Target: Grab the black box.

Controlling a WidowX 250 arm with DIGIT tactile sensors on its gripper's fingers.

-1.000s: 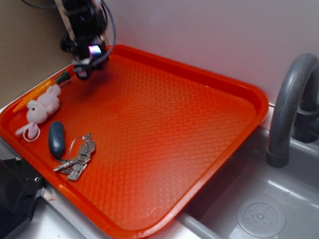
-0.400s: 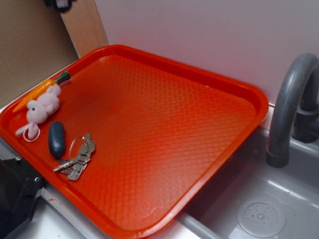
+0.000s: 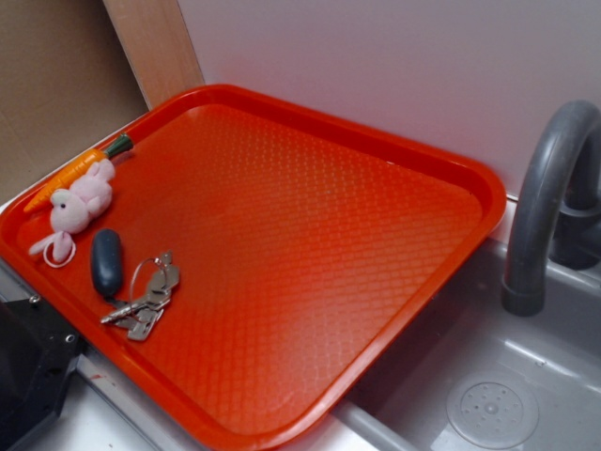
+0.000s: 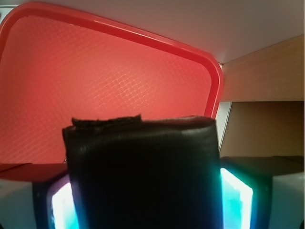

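Note:
The black box fills the lower middle of the wrist view, matte and dark, held high above the orange tray. My gripper is shut on it, with a glowing pad against its left side and another pad against its right. In the exterior view neither the gripper nor the black box shows; both are out of frame above the tray.
On the tray's left lie a dark blue key fob with keys, a pink plush bunny and a toy carrot. A black angular device sits at bottom left. A grey faucet and sink are on the right.
The gripper stood low over the tray's far left corner, then rose up and left out of the exterior view. The things on the tray have not moved.

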